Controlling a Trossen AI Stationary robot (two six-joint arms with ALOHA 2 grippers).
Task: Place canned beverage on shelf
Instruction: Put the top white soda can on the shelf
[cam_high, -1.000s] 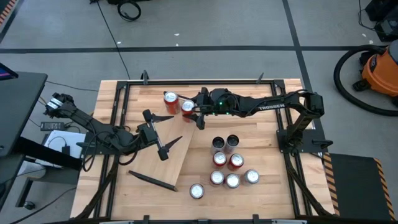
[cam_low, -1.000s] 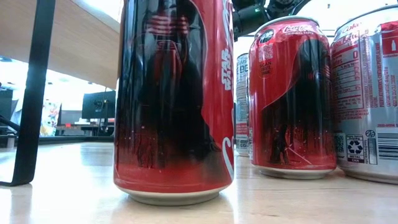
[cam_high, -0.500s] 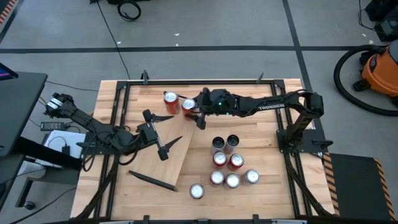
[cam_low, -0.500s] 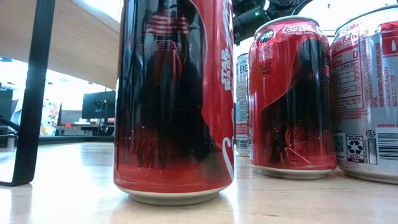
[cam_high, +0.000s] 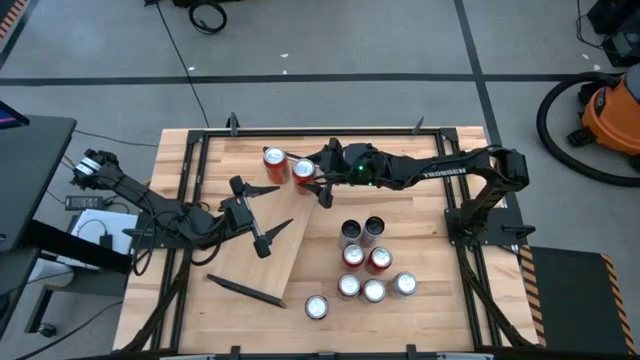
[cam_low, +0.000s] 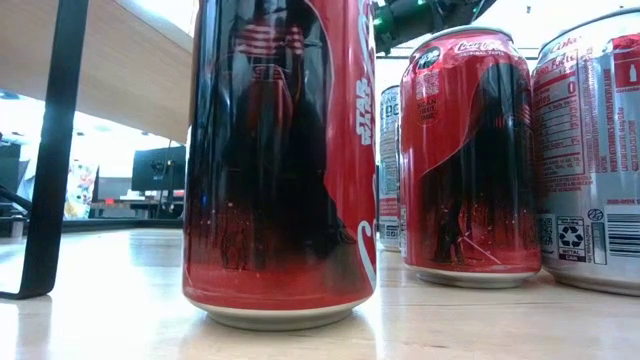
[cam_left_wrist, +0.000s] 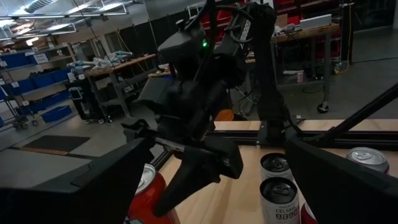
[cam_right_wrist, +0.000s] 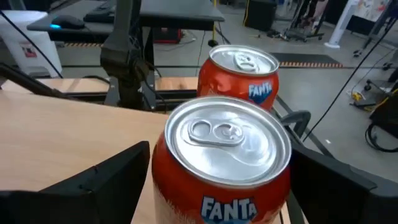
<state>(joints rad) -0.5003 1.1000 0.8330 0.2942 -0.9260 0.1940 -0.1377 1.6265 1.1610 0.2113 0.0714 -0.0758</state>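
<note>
Two orange Fanta cans stand upright side by side on the far end of the pale wood shelf (cam_high: 290, 262). One is the near can (cam_right_wrist: 221, 162) (cam_high: 303, 170). The other is the farther can (cam_right_wrist: 244, 73) (cam_high: 273, 160). My right gripper (cam_right_wrist: 221, 171) (cam_high: 312, 180) reaches in from the table's right, open. Its fingers stand on either side of the near can with a gap showing. My left gripper (cam_high: 268, 212) hovers open over the shelf's middle, pointing level at the right arm. The low view shows the shelf (cam_low: 100, 70) raised on a dark leg (cam_low: 50, 150).
Several red, black and silver cans (cam_high: 365, 262) stand clustered on the tabletop right of the shelf. A single can (cam_high: 316, 306) stands near the front edge and fills the low view (cam_low: 280, 160). A black frame (cam_high: 320, 130) rims the table.
My right arm has drawn back a little toward the table's right edge and risen slightly. Both orange cans stay upright where they were. My left arm has kept still.
</note>
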